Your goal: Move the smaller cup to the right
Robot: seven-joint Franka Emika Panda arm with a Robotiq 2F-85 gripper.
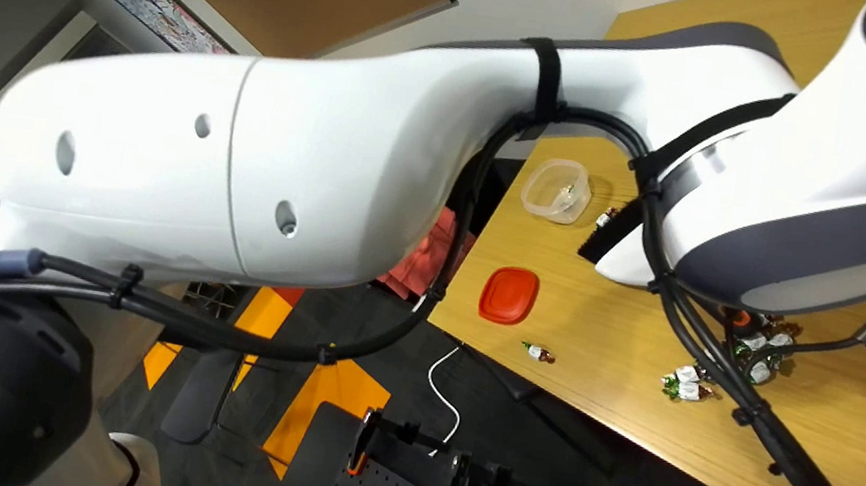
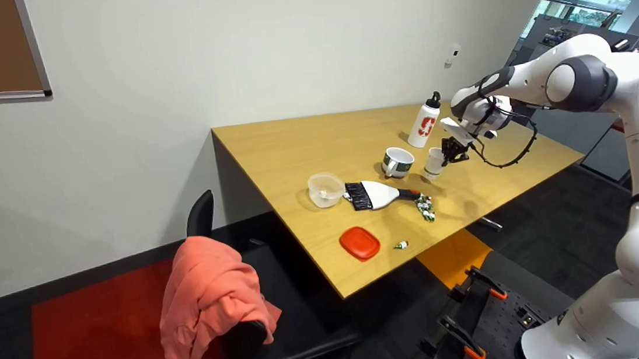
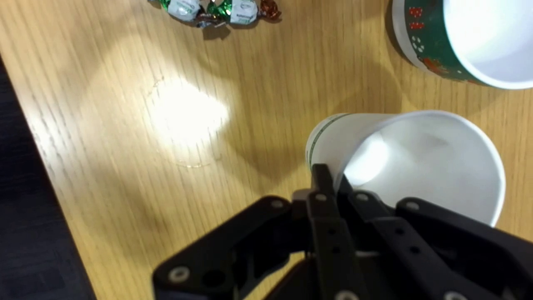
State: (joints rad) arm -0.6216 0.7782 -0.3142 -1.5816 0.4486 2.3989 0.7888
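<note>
Beside the handled mug [image 2: 398, 162], you have the smaller cup [image 3: 424, 166] pinched at its rim.

Your gripper [image 3: 334, 179] is drawn together on the thin side, one finger inside the cup and one outside; whether the base touches the table [image 2: 304, 140], you cannot tell. Expect it to handle like a paper cup: very light, springy, easily creased rather than broken. The part of the inside you see shows no contents. The edge is a good place to hold, since the lip is likely its stiffest part, but your grip sits on one side only, so the cup may swing or tip. Squeeze just enough to stop it slipping, move right gently, and give the mug room as you go.
</note>
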